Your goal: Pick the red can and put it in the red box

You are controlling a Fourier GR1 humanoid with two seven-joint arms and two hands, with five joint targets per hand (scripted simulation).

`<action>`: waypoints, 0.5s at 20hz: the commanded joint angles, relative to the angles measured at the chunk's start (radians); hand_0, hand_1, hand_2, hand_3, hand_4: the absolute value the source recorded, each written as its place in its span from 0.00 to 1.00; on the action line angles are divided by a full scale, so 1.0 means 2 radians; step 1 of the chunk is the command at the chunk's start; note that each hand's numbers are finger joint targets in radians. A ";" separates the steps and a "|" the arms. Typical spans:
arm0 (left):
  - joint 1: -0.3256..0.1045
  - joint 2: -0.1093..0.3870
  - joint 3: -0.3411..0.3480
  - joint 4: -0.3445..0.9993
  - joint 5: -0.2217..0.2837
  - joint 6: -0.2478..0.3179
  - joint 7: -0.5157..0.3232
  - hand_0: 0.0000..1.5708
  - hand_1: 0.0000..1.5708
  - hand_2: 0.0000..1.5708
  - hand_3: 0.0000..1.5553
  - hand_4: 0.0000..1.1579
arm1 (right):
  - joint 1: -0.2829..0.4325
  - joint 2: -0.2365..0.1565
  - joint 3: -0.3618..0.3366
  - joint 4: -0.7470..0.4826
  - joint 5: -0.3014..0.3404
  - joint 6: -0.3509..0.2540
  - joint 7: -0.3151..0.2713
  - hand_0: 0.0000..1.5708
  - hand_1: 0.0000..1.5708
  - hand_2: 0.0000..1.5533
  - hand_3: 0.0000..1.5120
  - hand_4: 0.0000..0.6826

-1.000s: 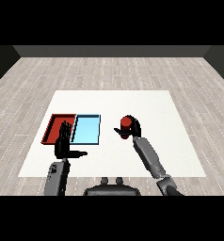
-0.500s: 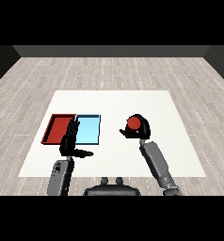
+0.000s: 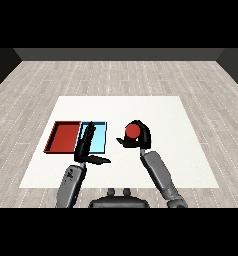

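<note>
The red can (image 3: 132, 131) sits in my right hand (image 3: 140, 137), whose fingers and thumb curl round it, just right of the light blue tray (image 3: 100, 139). The red tray (image 3: 63, 137) lies at the left, side by side with the blue one. My left hand (image 3: 86, 146) hovers over the front part of the blue tray, fingers straight and thumb stretched out to the right, holding nothing.
The white table (image 3: 161, 110) spreads around the trays, with bare surface to the right and behind. Grey plank floor (image 3: 121, 75) lies beyond its edges.
My right hand has carried the red can leftward, closer to the blue tray. My left hand has shifted right, from near the red tray to over the blue tray.
</note>
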 commanded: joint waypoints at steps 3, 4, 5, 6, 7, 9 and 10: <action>-0.042 -0.001 -0.062 0.066 -0.007 0.068 -0.001 0.00 0.00 0.00 0.00 0.00 | 0.009 0.006 0.034 -0.024 0.002 -0.020 -0.025 0.91 0.91 0.92 0.93 0.93; -0.058 -0.001 -0.058 0.095 0.002 0.061 -0.010 0.00 0.00 0.00 0.00 0.00 | -0.021 0.006 0.008 -0.013 -0.001 -0.014 -0.010 0.91 0.91 0.92 0.92 0.93; -0.043 -0.001 -0.028 0.066 -0.005 0.037 0.010 0.00 0.00 0.00 0.00 0.00 | 0.014 0.006 0.028 -0.019 -0.008 -0.013 -0.031 0.92 0.92 0.92 0.93 0.91; -0.081 -0.001 -0.051 0.113 0.013 0.067 0.002 0.00 0.00 0.00 0.00 0.00 | 0.014 0.006 0.012 -0.034 0.002 0.014 -0.017 0.92 0.92 0.92 0.92 0.89; -0.022 -0.001 -0.066 0.065 0.001 0.050 0.004 0.00 0.00 0.00 0.00 0.00 | 0.013 0.001 -0.008 -0.019 0.002 0.029 -0.031 0.92 0.92 0.92 0.92 0.91; -0.047 -0.001 -0.081 0.114 0.005 0.072 -0.014 0.00 0.00 0.00 0.00 0.00 | 0.000 0.006 0.032 0.004 -0.015 -0.008 -0.057 0.92 0.92 0.92 0.92 0.90; -0.090 -0.001 -0.088 0.150 0.015 0.098 -0.007 0.00 0.00 0.00 0.00 0.00 | 0.000 -0.004 0.004 -0.029 0.000 0.030 -0.013 0.92 0.92 0.92 0.92 0.91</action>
